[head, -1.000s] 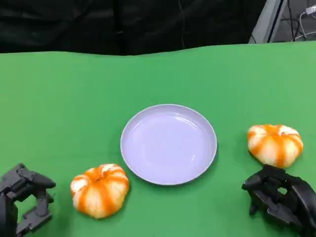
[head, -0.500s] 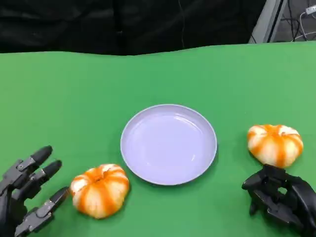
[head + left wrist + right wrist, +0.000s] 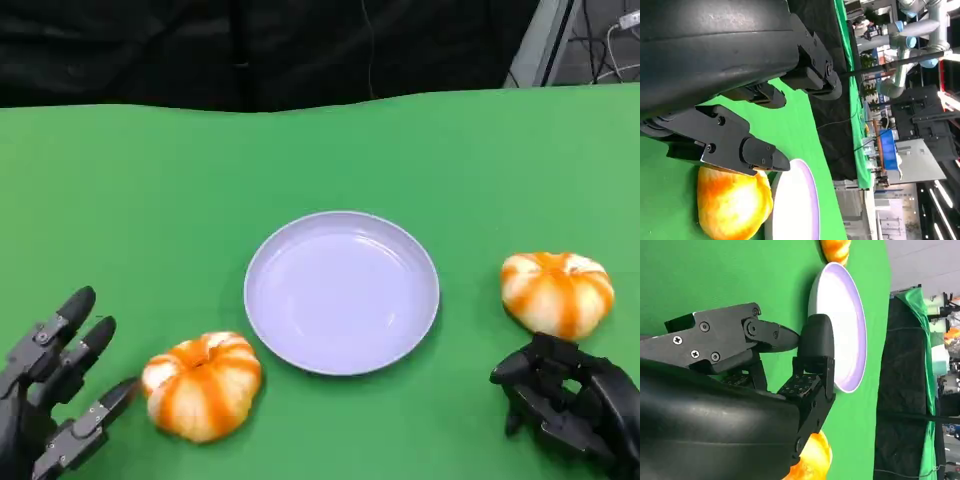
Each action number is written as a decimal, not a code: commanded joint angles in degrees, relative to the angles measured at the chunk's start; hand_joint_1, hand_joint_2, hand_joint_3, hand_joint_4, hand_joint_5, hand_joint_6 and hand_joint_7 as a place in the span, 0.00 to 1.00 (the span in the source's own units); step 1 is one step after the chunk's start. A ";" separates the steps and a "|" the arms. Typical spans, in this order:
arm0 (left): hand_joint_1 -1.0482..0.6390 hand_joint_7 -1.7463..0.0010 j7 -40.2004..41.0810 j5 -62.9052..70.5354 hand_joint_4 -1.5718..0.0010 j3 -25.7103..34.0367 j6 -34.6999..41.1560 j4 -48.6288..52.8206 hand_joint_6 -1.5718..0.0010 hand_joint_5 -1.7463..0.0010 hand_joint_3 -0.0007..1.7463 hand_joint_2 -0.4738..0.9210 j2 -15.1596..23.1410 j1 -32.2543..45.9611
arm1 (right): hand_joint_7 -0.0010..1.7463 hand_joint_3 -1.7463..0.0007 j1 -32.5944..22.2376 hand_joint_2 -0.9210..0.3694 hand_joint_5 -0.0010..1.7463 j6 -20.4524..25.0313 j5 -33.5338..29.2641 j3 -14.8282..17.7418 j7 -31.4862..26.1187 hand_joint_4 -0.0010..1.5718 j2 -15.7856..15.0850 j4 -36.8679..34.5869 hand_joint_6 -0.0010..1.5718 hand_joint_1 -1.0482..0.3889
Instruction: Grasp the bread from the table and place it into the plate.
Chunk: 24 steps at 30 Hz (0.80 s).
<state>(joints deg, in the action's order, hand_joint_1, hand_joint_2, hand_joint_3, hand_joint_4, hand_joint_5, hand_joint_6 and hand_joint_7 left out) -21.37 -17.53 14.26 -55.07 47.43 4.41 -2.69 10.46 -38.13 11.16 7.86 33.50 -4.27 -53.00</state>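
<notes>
Scene: We stand at a green table [image 3: 150, 180] with a lavender plate [image 3: 341, 291] at its centre and two orange-striped pumpkin-shaped bread rolls, one to each side of the plate.

Left hand: Our left hand [image 3: 50, 385] sits low at the near left, its fingers spread apart and holding nothing; a second ago they were curled in, and half a second ago they had already fanned out. Now the lowest fingertip lies just beside the near roll's flank, though we cannot tell whether it touches.

Bread: The left roll [image 3: 202, 385] rests on the cloth near the plate's near-left rim, not touching it; it has not shifted across the three moments. In the left wrist view the same roll [image 3: 732, 202] shows just past a fingertip, with the plate's rim [image 3: 812, 197] right behind it.

Right hand: Our right hand [image 3: 565, 400] rests at the near right with fingers curled inward on nothing, unchanged throughout. The right roll [image 3: 557, 291] lies just beyond it, apart from the plate.

Meaning for the task: We judge the opening of the left hand as preparation for a grasp on the left roll. No bread is held and the plate holds nothing, so the task is at its start.

Next need: We would expect the fingers to reach around the roll before closing; a push could nudge it toward the plate.
</notes>
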 commanded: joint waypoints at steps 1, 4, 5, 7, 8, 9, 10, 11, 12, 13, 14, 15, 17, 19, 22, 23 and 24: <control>0.55 1.00 -1.61 -1.02 0.68 0.71 0.18 -0.70 0.70 0.99 0.06 1.00 0.76 0.10 | 0.63 0.73 0.26 0.00 1.00 0.33 0.16 0.26 0.14 0.41 -0.62 -0.68 0.47 0.57; 0.55 1.00 -1.42 -0.63 0.67 0.68 0.05 -0.73 0.69 0.99 0.06 1.00 0.84 0.10 | 0.63 0.73 0.35 0.00 1.00 0.16 0.22 0.30 0.26 0.41 -0.60 -0.77 0.47 0.57; 0.55 1.00 -1.37 -0.57 0.67 0.68 0.03 -0.73 0.69 0.99 0.06 1.00 0.85 0.10 | 0.63 0.73 0.36 0.00 1.00 0.14 0.22 0.31 0.27 0.41 -0.60 -0.78 0.47 0.57; 0.55 1.00 -1.54 -0.67 0.67 0.68 0.05 -0.77 0.69 0.99 0.06 1.00 0.87 0.13 | 0.63 0.73 0.35 0.00 1.00 0.20 0.12 0.27 0.16 0.41 -0.61 -0.71 0.47 0.57; 0.55 1.00 -1.61 -0.67 0.67 0.67 -0.04 -0.77 0.69 0.99 0.06 1.00 0.90 0.14 | 0.63 0.73 0.36 0.00 1.00 0.30 0.10 0.25 0.12 0.41 -0.62 -0.68 0.47 0.57; 0.54 1.00 -1.36 -0.29 0.66 0.62 -0.16 -0.79 0.69 0.99 0.06 1.00 1.02 0.20 | 0.63 0.73 0.38 0.00 1.00 0.33 0.14 0.26 0.17 0.41 -0.61 -0.69 0.47 0.57; 0.53 0.99 -1.16 0.01 0.66 0.59 -0.25 -0.81 0.69 0.99 0.06 1.00 1.10 0.24 | 0.63 0.73 0.40 0.00 1.00 0.35 0.18 0.28 0.22 0.41 -0.60 -0.70 0.47 0.57; 0.52 0.99 -0.64 0.65 0.66 0.57 -0.56 -0.81 0.68 0.99 0.06 1.00 1.19 0.28 | 0.63 0.73 0.41 0.00 1.00 0.28 0.18 0.27 0.28 0.41 -0.61 -0.77 0.47 0.57; 0.51 0.99 0.01 1.52 0.66 0.58 -1.07 -0.66 0.68 0.99 0.06 1.00 1.34 0.26 | 0.63 0.73 0.40 0.00 1.00 0.29 0.13 0.26 0.23 0.41 -0.63 -0.78 0.47 0.57; 0.48 0.99 0.45 2.18 0.65 0.63 -1.47 -0.55 0.68 0.99 0.06 1.00 1.43 0.26 | 0.63 0.73 0.37 0.00 1.00 0.37 0.10 0.24 0.20 0.41 -0.64 -0.75 0.47 0.57; 0.47 0.99 0.77 2.68 0.65 0.71 -1.71 -0.50 0.68 0.99 0.06 1.00 1.46 0.25 | 0.63 0.73 0.35 0.00 1.00 0.43 0.09 0.23 0.18 0.41 -0.64 -0.72 0.48 0.57; 0.47 0.99 0.95 3.00 0.65 0.79 -1.82 -0.47 0.68 0.99 0.06 1.00 1.45 0.24 | 0.63 0.73 0.34 0.00 1.00 0.47 0.10 0.22 0.17 0.41 -0.64 -0.69 0.48 0.57; 0.40 1.00 1.94 5.42 0.65 0.52 -2.94 -0.87 0.68 0.99 0.07 1.00 2.06 0.54 | 0.63 0.73 0.25 0.00 1.00 0.22 0.29 0.28 0.44 0.41 -0.55 -0.62 0.47 0.58; 0.35 1.00 2.72 7.42 0.65 0.20 -3.60 -1.56 0.68 0.99 0.08 1.00 2.59 0.85 | 0.63 0.73 0.18 0.00 1.00 0.19 0.13 0.24 0.18 0.41 -0.53 -0.50 0.47 0.57; 0.32 1.00 4.18 9.74 0.65 -0.12 -3.45 -3.03 0.68 1.00 0.08 1.00 2.98 1.42 | 0.63 0.73 0.12 0.00 1.00 0.13 0.16 0.21 0.22 0.41 -0.45 -0.35 0.47 0.57; 0.30 1.00 5.26 11.66 0.66 -0.40 -3.40 -4.24 0.69 1.00 0.07 1.00 3.33 1.88 | 0.63 0.73 0.10 0.00 1.00 0.13 0.27 0.23 0.36 0.41 -0.39 -0.30 0.47 0.57; 0.29 1.00 6.31 13.50 0.67 -0.65 -3.40 -5.31 0.69 1.00 0.06 1.00 3.64 2.27 | 0.63 0.73 0.09 0.00 1.00 0.21 0.38 0.26 0.45 0.41 -0.33 -0.25 0.47 0.57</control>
<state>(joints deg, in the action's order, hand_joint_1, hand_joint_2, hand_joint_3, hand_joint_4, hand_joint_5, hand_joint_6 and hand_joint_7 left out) -17.66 -7.77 13.97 -57.87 44.87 6.07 -1.96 10.59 -38.13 11.16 7.88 33.76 -4.27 -53.16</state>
